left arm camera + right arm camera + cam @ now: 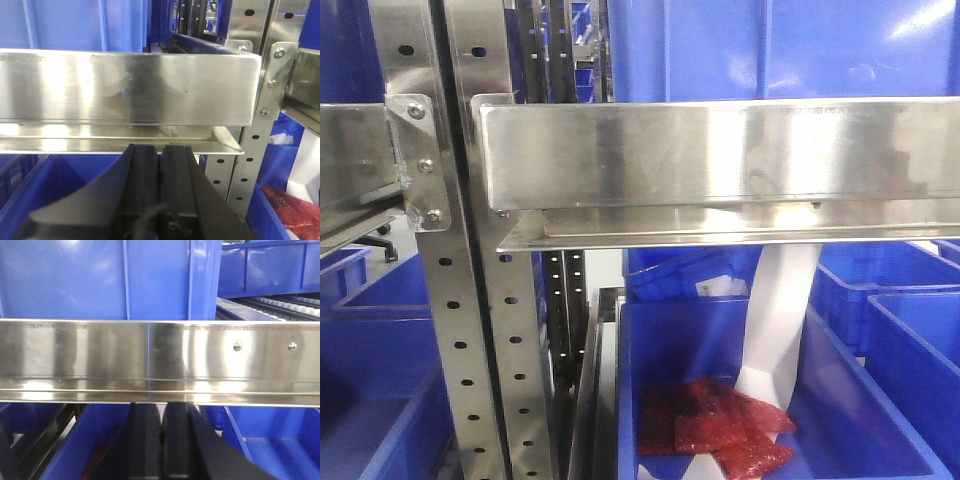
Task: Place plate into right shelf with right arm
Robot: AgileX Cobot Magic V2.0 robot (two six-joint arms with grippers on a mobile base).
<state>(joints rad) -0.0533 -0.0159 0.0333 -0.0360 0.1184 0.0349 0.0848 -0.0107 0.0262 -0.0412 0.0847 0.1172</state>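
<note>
The plate is not in view in any frame. The right shelf's broad steel beam (720, 150) runs across the front view, to the right of the perforated uprights (470, 300). In the right wrist view the same kind of beam (150, 360) fills the middle, with a blue bin (100, 275) above it. My right gripper (162, 407) is shut and empty, its black fingers pressed together just below the beam. My left gripper (160, 147) is also shut and empty, just below a steel beam (125, 90) left of the uprights (260, 150).
A blue bin (880, 440) below the right beam holds red packets (720, 425) and a hanging white strip (780, 320). More blue bins stand at the right (910, 300) and the lower left (380, 400). A blue bin (270, 445) lies below the right gripper.
</note>
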